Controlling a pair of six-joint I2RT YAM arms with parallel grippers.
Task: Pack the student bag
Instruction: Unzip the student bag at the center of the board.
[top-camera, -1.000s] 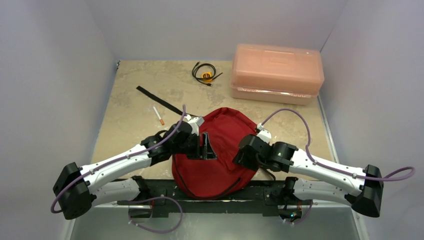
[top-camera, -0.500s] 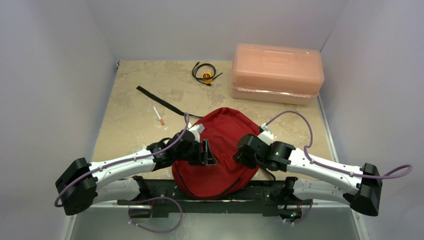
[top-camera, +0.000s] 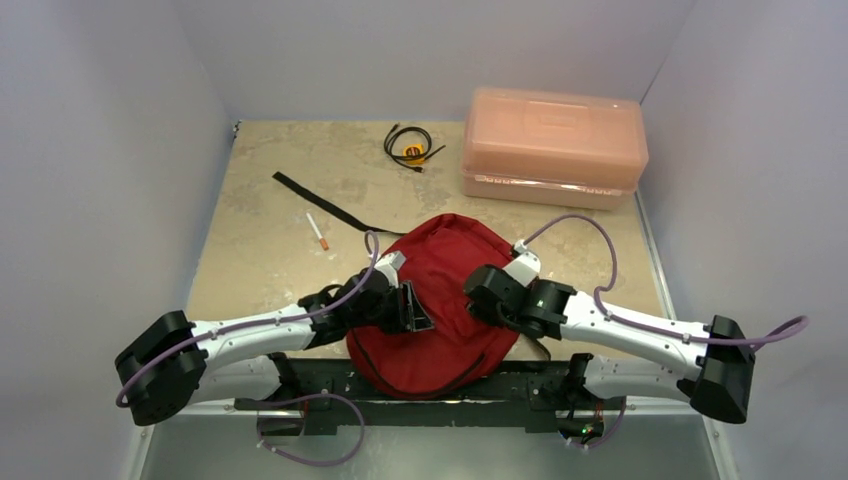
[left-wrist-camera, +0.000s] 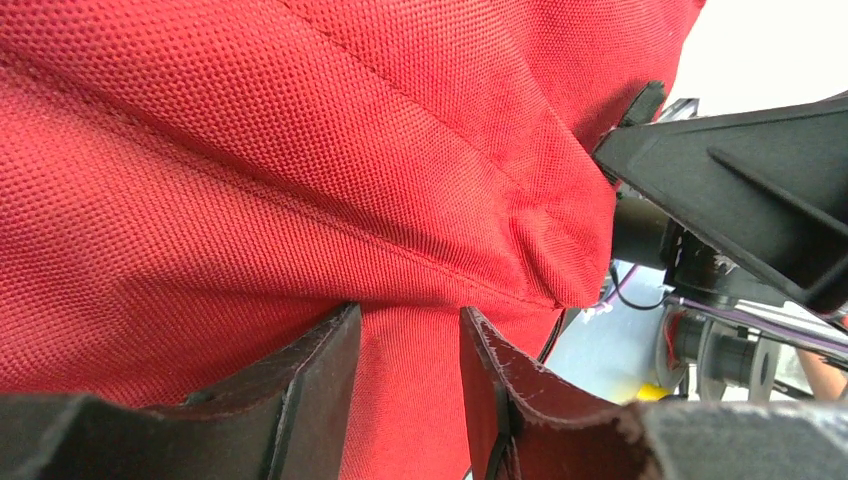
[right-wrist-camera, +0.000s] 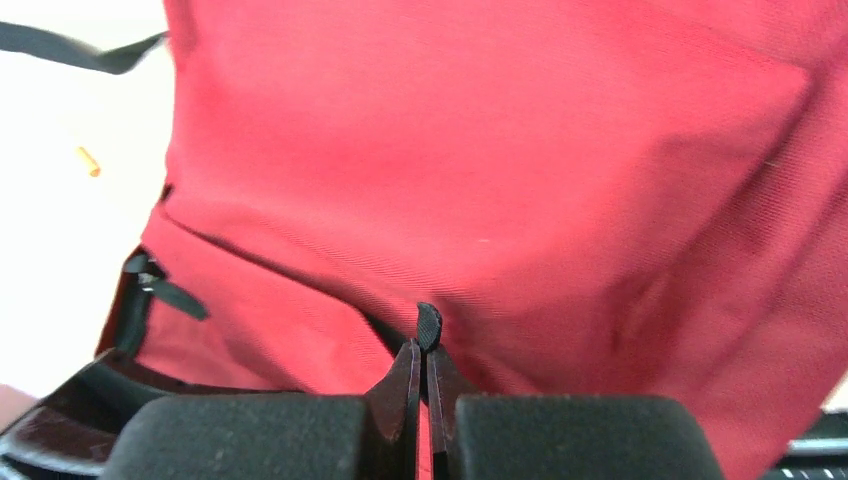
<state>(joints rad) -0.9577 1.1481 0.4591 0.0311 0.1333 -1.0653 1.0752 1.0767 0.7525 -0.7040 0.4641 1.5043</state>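
Note:
The dark red student bag lies at the table's near edge between both arms. My left gripper presses on its left side. In the left wrist view its jaws stand a narrow gap apart with a fold of the bag's fabric between and bulging over the tips. My right gripper is at the bag's right middle. In the right wrist view it is shut on a small black zipper pull at a dark seam of the bag. The bag's opening and lining are hidden.
A pink translucent plastic box stands at the back right. A coiled black cable lies at the back middle. A black strap and a white pen with an orange tip lie left of the bag.
My left gripper has drawn a little toward the near edge on the bag. My right wrist has shifted slightly back over the bag. The bag's fabric has bunched slightly.

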